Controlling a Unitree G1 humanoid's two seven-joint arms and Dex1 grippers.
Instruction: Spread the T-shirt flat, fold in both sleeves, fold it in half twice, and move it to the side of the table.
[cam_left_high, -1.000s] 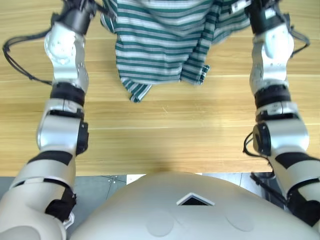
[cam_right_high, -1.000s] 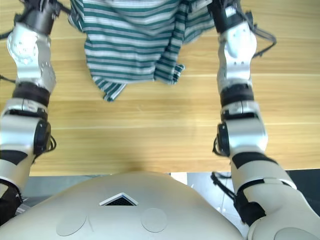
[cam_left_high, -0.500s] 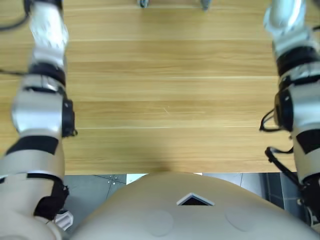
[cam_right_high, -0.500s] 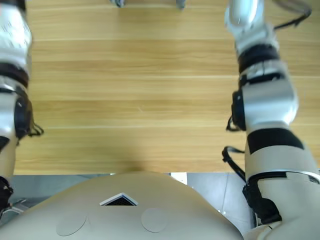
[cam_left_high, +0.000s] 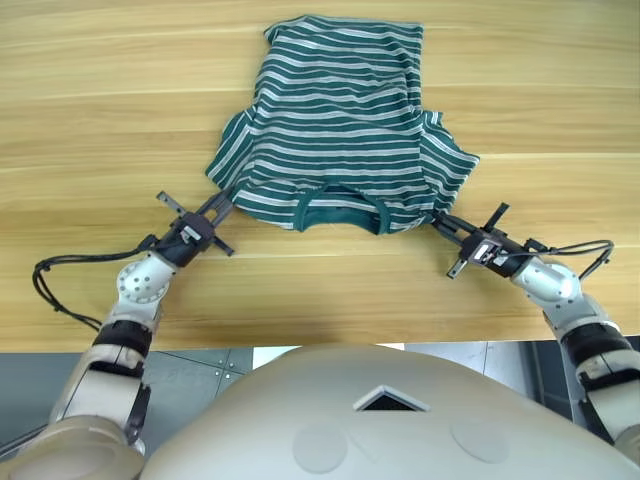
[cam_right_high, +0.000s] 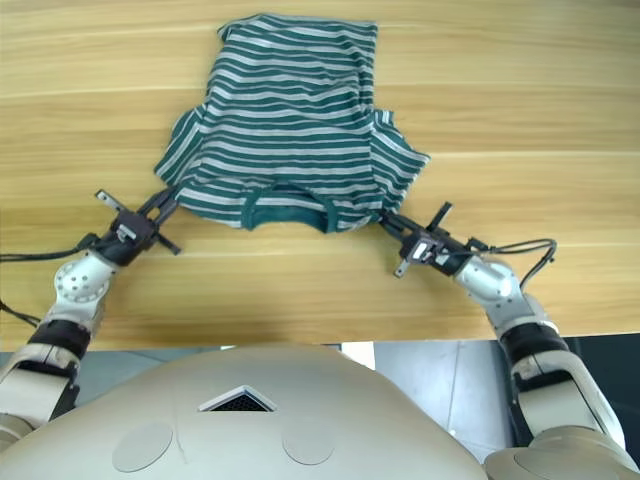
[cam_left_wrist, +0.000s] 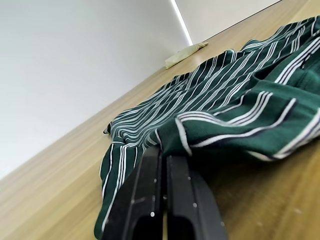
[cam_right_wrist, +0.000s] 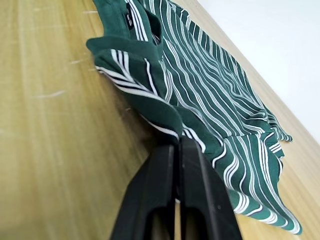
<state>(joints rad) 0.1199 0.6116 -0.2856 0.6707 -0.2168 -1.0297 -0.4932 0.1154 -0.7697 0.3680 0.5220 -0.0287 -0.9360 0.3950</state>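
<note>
The T-shirt (cam_left_high: 345, 130) is laid on the table (cam_left_high: 100, 120) and is pinched at its near corners by the closed left gripper (cam_left_high: 226, 199) and right gripper (cam_left_high: 438, 220).

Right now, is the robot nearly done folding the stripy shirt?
Only just started. The T-shirt lies on the table, collar toward the robot, mostly spread but creased. The left tool and right tool are each shut on a shoulder corner. Left to do: smoothing, both sleeves, two halvings, moving it aside.
</note>
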